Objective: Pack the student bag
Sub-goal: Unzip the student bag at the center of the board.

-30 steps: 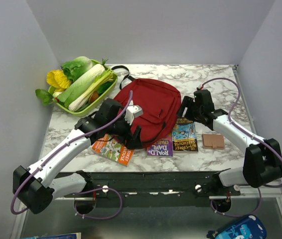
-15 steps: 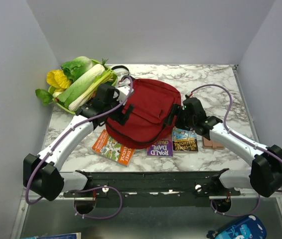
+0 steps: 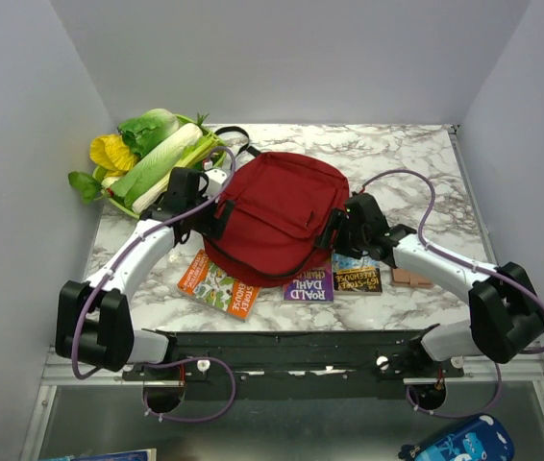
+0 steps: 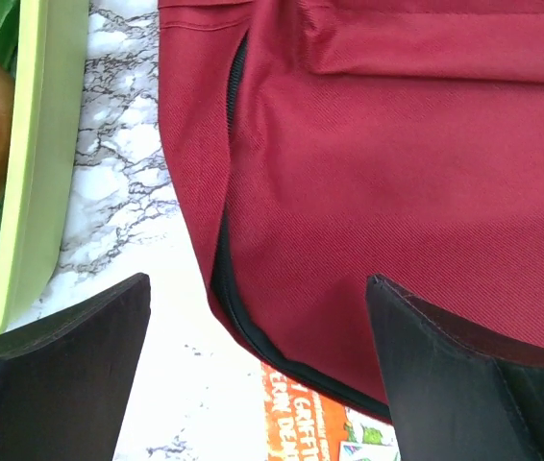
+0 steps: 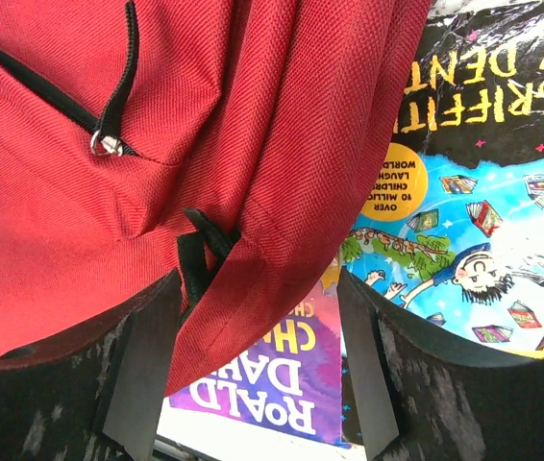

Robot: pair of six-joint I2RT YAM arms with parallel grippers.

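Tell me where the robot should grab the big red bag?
Probably the floppy fabric edge by the black zip tab on the student bag's right side, coming from the right. The bag is soft, rounded and too wide to pinch whole, but that edge folds thin and sits between the right gripper's open jaws.

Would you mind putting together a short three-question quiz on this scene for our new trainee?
1. True or false: the student bag overlaps the purple book.
2. On which side of the bag does the green tray sit? A) the robot's left B) the robot's right C) the near edge
3. Which gripper's fingers straddle the bag's corner with the black loop?
Key: 1 true; 2 A; 3 the right gripper.
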